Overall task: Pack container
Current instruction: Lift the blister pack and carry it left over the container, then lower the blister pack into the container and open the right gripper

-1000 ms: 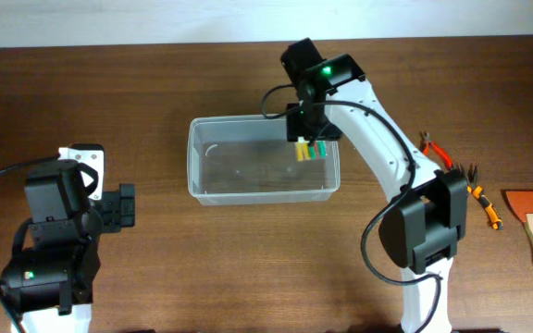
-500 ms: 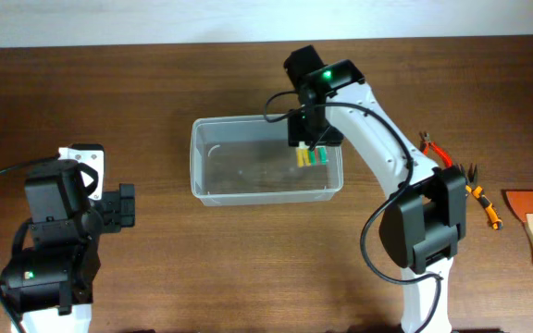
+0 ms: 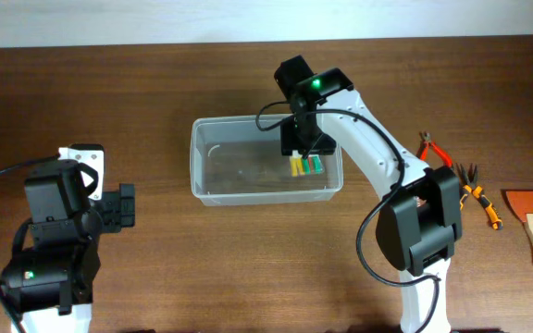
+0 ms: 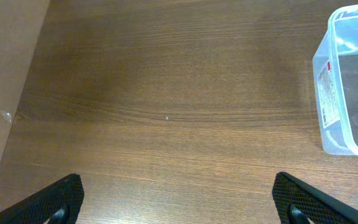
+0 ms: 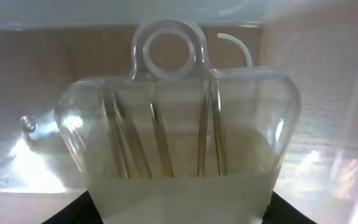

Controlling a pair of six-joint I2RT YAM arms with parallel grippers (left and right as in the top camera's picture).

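Right tool (image 3: 302, 148) is clamped on a clear plastic blister pack (image 3: 305, 165) of small screwdrivers with yellow and green handles. Over the last second it has carried the pack inward from the far right corner of the clear, translucent rectangular plastic container (image 3: 234, 121) and lower into its right end. The container itself nudged slightly rightward and sits mid-bench. In the right wrist view the pack's hang loop and the thin metal shafts fill the frame against the container wall, so the drop looks close; whether the pack touches the floor yet I cannot tell.

Left tool (image 4: 179, 205) stands wide apart with nothing between its fingers, parked over bare dark wooden bench (image 3: 155, 74) left of the container.

Red-handled pliers (image 3: 433, 148), orange-and-black pliers (image 3: 477, 192) and an orange-bladed scraper with a wooden handle (image 3: 530, 217) lie to the right, presumably yet to be packed. The near right wall is the main thing to clear when lifting out.
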